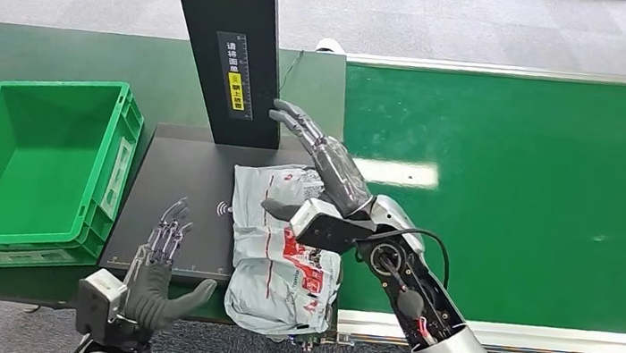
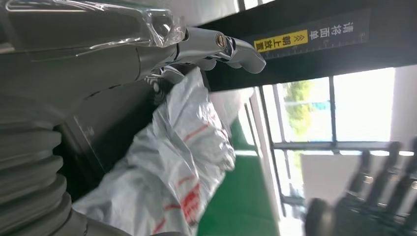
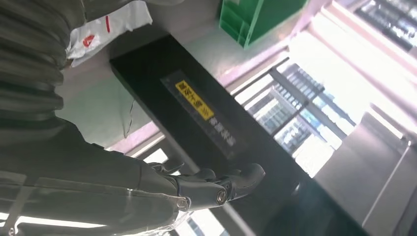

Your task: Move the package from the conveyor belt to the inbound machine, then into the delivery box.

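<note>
The grey plastic package [image 1: 282, 254] lies on the dark scanning plate [image 1: 183, 215] of the inbound machine, its near end hanging past the bench edge, probably so its label can be read. The right hand [image 1: 320, 164] hovers over it, fingers apart, holding nothing. The left hand [image 1: 158, 274] waits beside it, fingers spread. The empty green delivery box [image 1: 31, 169] stands left, the green conveyor belt [image 1: 515, 192] right.

— Where's the package [image 1: 281, 258]?
— Flat on the inbound machine [image 1: 180, 205], on the dark scan plate's right side, its near end hanging over the front edge.
— Its look?
— A crumpled grey-white plastic mailer with red print.
— And the delivery box [image 1: 22, 168]?
— Green crate, upright, left of the machine. The green conveyor belt [image 1: 523, 193] lies right.
</note>
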Action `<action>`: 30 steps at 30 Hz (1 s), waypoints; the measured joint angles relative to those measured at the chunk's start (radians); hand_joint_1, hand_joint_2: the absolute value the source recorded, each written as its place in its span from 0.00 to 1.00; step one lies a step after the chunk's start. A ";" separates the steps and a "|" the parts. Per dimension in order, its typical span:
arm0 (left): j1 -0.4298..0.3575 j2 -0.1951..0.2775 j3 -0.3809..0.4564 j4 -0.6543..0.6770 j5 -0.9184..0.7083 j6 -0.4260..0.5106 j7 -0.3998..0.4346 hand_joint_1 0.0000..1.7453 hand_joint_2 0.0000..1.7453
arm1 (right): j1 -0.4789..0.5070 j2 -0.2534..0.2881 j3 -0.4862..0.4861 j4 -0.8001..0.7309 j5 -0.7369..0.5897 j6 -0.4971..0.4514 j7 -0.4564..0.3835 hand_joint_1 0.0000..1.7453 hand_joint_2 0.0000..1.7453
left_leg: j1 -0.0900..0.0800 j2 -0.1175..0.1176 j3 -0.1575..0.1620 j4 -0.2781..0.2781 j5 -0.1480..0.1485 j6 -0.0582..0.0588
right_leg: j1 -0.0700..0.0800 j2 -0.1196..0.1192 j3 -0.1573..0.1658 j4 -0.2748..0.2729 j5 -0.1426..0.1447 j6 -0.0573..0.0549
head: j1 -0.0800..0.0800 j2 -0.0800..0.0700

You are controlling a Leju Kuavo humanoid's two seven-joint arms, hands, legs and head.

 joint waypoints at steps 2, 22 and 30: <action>-0.010 0.000 -0.022 -0.001 -0.093 0.042 0.007 0.00 1.00 | 0.011 0.000 -0.021 -0.016 -0.011 -0.018 0.004 0.00 1.00 | 0.000 0.000 0.000 0.000 0.000 0.000 | 0.000 0.000 0.000 0.000 0.000 0.000 | 0.000 0.000; -0.069 0.059 -0.282 0.072 -0.535 0.021 -0.038 0.00 1.00 | 0.038 0.008 -0.097 -0.069 -0.063 -0.049 0.022 0.00 1.00 | 0.000 0.000 0.000 0.000 0.000 0.000 | 0.000 0.000 0.000 0.000 0.000 0.000 | 0.000 0.000; -0.089 0.071 -0.327 0.131 -0.576 -0.006 -0.003 0.00 1.00 | 0.039 0.005 -0.103 -0.069 -0.064 -0.049 0.025 0.00 1.00 | 0.000 0.000 0.000 0.000 0.000 0.000 | 0.000 0.000 0.000 0.000 0.000 0.000 | 0.000 0.000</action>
